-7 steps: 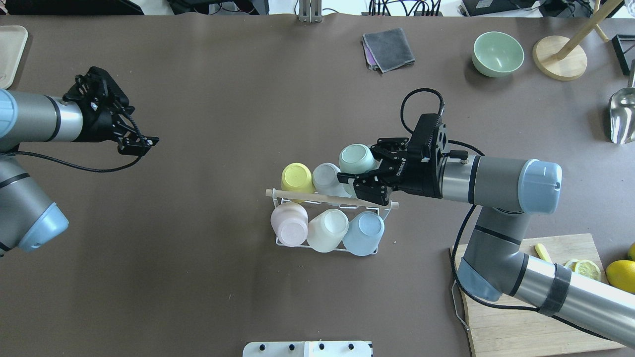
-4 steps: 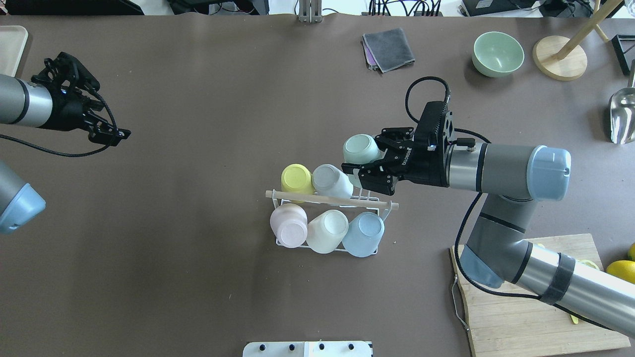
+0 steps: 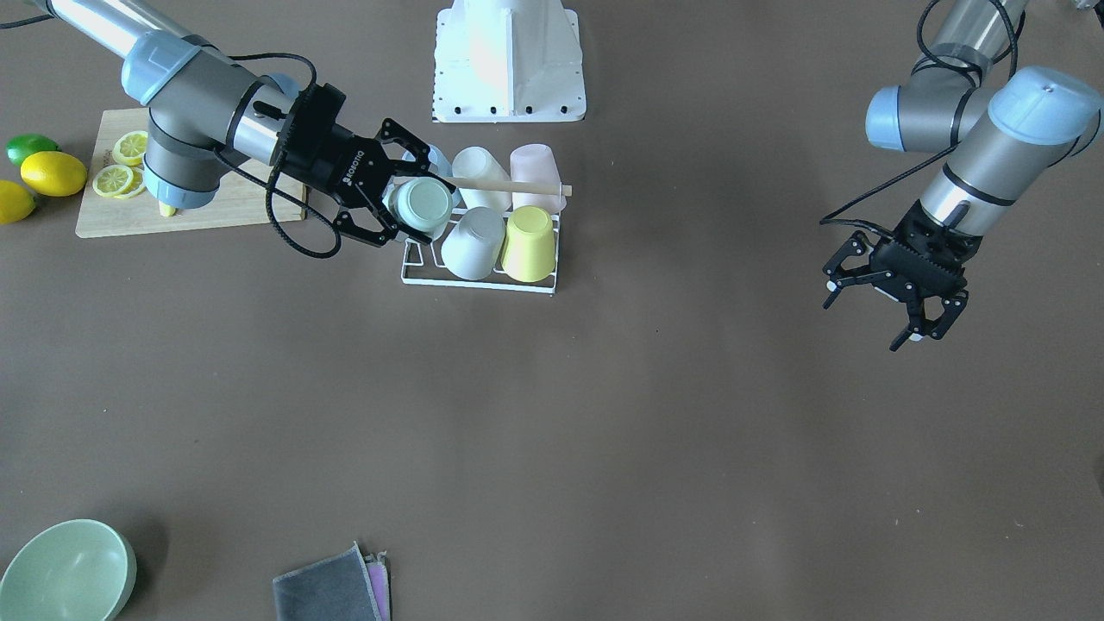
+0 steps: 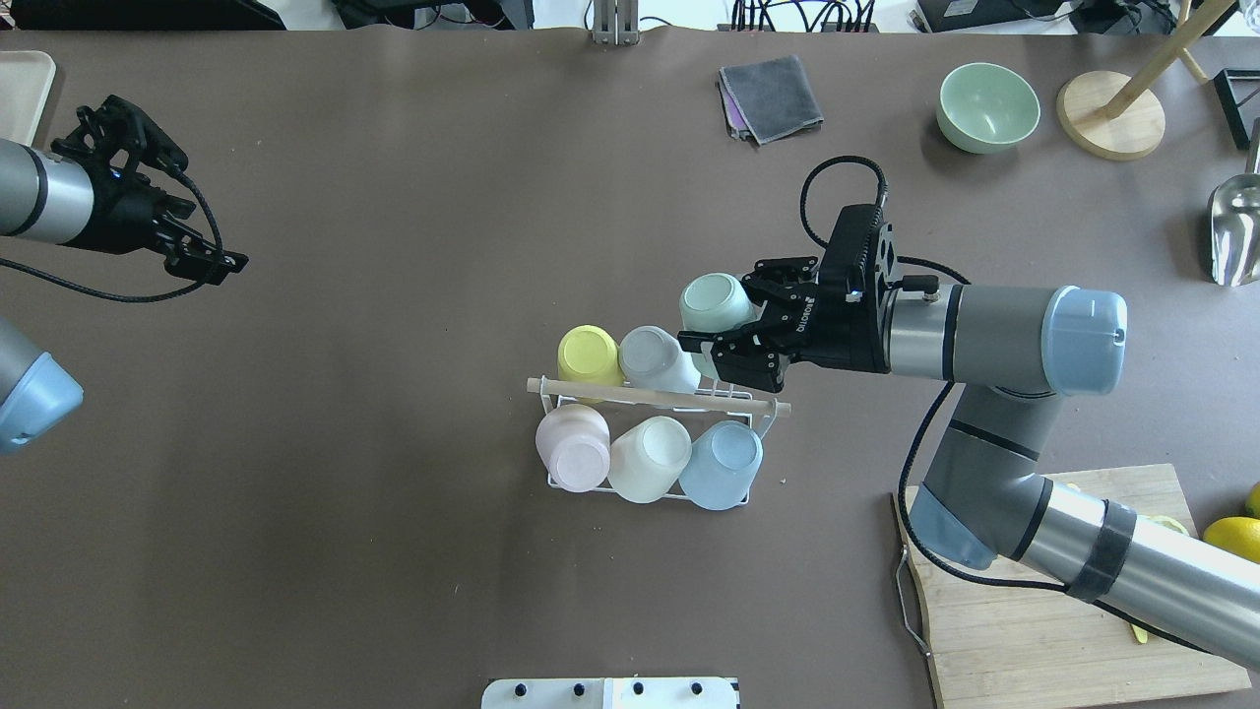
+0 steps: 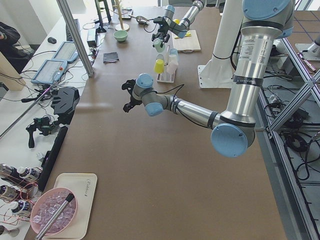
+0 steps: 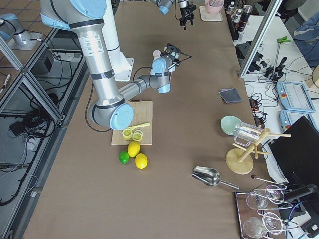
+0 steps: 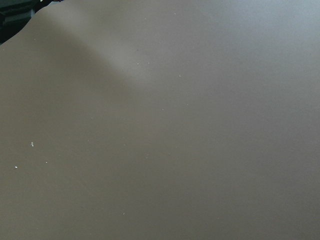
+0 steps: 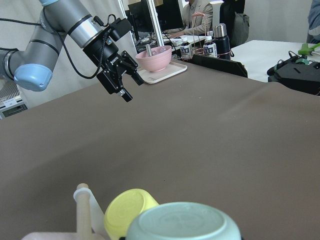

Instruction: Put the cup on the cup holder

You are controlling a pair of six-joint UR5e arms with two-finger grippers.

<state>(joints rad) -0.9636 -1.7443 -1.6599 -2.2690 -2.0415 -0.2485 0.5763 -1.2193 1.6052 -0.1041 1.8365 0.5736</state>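
Five cups already sit bottom-up on the cup holder (image 3: pixel 423 282), mid desk (image 4: pixel 394 295); the sixth is not seated.

Nearest the robot is a wooden cutting board (image 4: pixel 1043 611) at the desk's right side, with the right arm passing over it.

Next comes the holder's near row: pink cup (image 4: pixel 575 446), cream cup (image 4: pixel 650 458) and blue cup (image 4: pixel 722 463), side by side. The wooden rod handle (image 4: pixel 679 397) runs across the top just behind them.

Far row, behind the rod: yellow cup (image 4: pixel 589 354) with the grey-white cup (image 4: pixel 658 359) right beside it. The third place in that row, at the right-hand end, is bare wire.

The mint cup (image 4: pixel 716 303) is over that end, bottom up and tilted, just beside the grey-white cup. In the left side view it is higher than the racked cups. The right end effector (image 4: pixel 724 315) holds it, fingers clamped on opposite sides of the cup wall, reaching in from the right. Whether the cup's rim touches a peg, cannot tell.

The left end effector (image 3: pixel 867 321) is well apart to the left, hanging over bare desk with its fingers spread wide and nothing between them. Its wrist camera shows only brown desk surface.

Farthest back are a folded grey cloth (image 4: pixel 771 96) and a pale green bowl (image 4: pixel 987 106) near the desk's far edge, well apart from the holder.
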